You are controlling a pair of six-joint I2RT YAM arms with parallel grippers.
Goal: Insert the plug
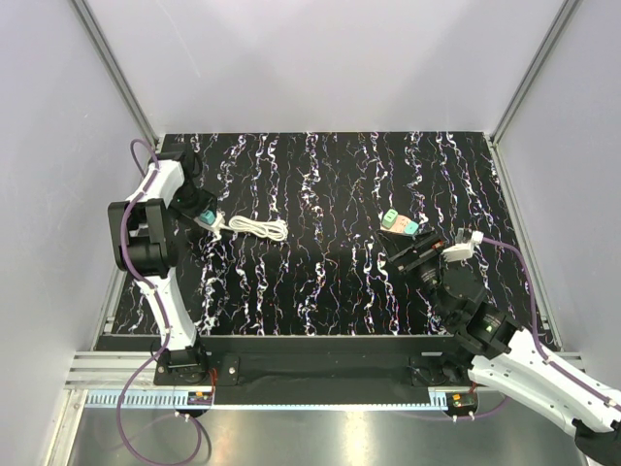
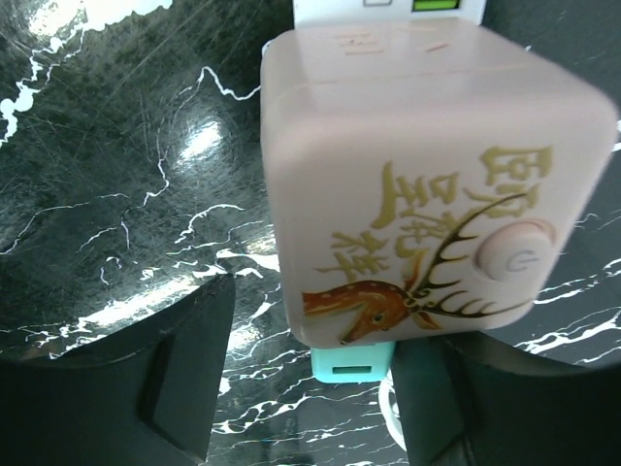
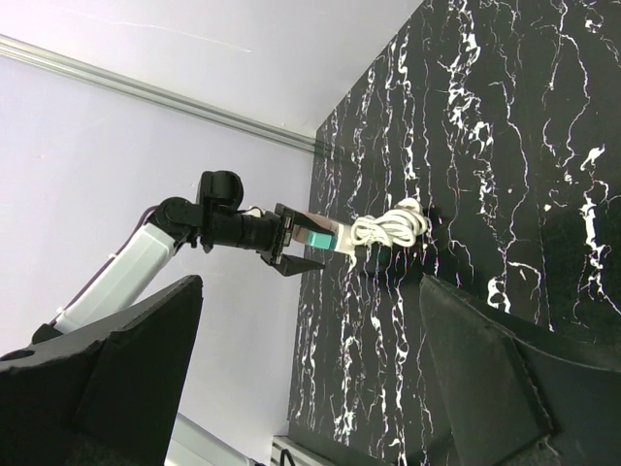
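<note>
Table (image 1: pixel 340 291) of black marbled top. Left gripper (image 1: pixel 197 207) at its far-left corner, jaws spread either side of pink cube adapter (image 2: pixel 427 184), with bare table visible between one finger and cube, so no pinch. Right gripper (image 1: pixel 418 252) near right edge, spread wide, holding nothing, held well above the table. White cable (image 1: pixel 258 228) coiled beside cube. Teal plug (image 2: pixel 351 364) touching cube, apparently seated; insertion judged done or nearly so, left gripper still to close again before backing away. On cube: gold Chinese characters, unreadable at this angle; antlered deer (image 2: pixel 388 306); power symbol on round button (image 2: pixel 519 254).
</note>
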